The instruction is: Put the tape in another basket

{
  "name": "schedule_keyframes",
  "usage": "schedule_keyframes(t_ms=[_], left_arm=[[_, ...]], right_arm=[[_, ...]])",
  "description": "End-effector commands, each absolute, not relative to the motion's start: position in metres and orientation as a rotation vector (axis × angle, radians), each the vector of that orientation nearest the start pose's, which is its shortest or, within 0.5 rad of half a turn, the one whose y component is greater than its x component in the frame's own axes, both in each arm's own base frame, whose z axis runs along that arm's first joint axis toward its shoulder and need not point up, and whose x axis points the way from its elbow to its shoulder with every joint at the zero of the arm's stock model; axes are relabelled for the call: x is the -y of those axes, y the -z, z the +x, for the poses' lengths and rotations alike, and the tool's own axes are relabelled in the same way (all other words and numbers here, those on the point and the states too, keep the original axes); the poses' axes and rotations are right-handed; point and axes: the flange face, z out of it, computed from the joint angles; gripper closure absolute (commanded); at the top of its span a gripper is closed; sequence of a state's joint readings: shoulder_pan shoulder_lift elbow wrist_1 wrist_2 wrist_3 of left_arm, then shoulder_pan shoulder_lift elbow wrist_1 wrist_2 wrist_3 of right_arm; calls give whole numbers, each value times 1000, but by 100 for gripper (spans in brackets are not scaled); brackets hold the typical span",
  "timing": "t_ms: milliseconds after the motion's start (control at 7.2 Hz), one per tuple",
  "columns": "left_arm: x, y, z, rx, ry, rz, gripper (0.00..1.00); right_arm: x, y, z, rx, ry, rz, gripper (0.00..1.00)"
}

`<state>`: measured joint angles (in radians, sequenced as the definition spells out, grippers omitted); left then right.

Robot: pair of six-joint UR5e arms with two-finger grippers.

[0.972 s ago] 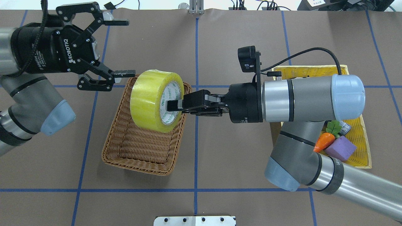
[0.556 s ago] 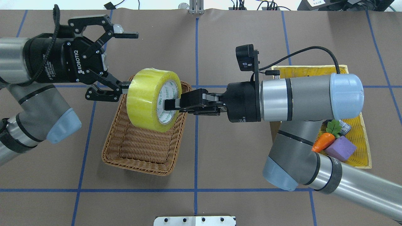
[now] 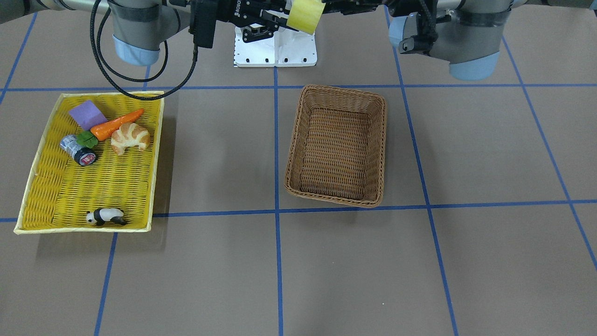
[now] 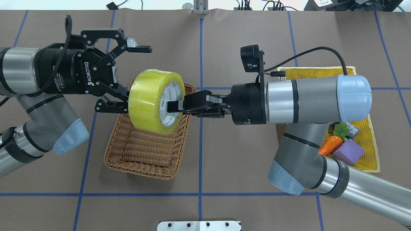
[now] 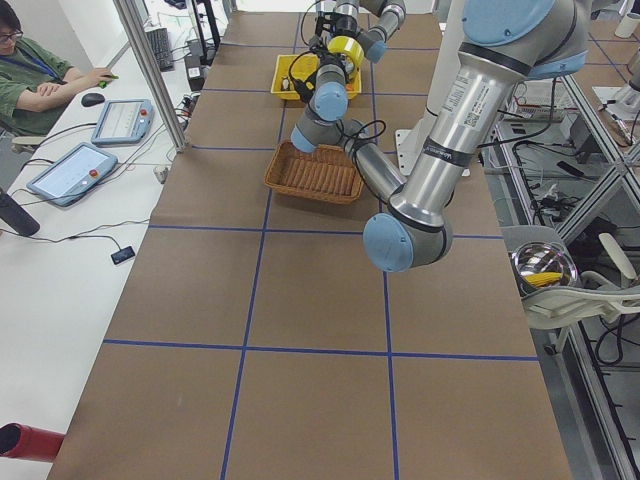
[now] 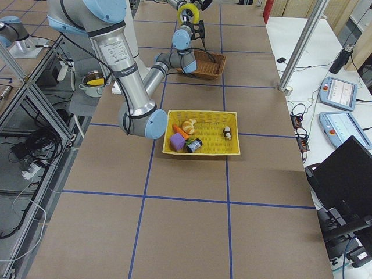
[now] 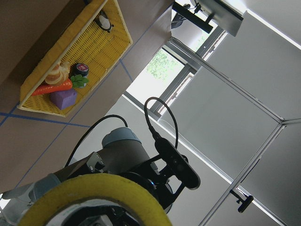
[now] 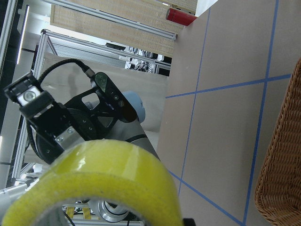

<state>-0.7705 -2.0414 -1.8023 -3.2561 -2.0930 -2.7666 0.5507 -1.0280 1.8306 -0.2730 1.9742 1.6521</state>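
The yellow tape hangs in the air over the far end of the brown wicker basket, its white core facing right. My right gripper is shut on the tape's wall, with one finger inside the core. My left gripper is open just left of the tape, jaws wide apart. Its lower finger is partly hidden behind the roll's left edge. The tape also shows in the front view, the left wrist view and the right wrist view. The basket is empty.
The shallow yellow tray on my right side holds a purple block, carrot, croissant, small silver cylinder and panda figure. The right forearm spans above the tray's left part.
My left gripper has moved right and nearer, from well left of the tape to right beside its left edge, still open. The right gripper has shifted the tape slightly left.
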Motion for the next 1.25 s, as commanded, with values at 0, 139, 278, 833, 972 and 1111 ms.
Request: schedule_keyframes(t_ms=[0,139,278,833,972,1111], left_arm=[[390,-154,283,-2186,391,-706,23],[389,-153,282,-2190,386,-704,27],[389,-152,282,-2191,384,-704,30],[389,-153,283,-2189,386,-702,46],[389,-154,283,-2187,389,-704,58],[389,-154,283,-2187,389,-704,60]], right_arm=[[354,-114,-394,2037,31,242,100],[354,-114,-394,2037,31,242,100],[354,-114,-394,2037,30,245,100],[354,-113,-394,2041,23,250,100],[354,-113,-394,2040,22,249,96],[355,-113,-395,2039,17,252,83]])
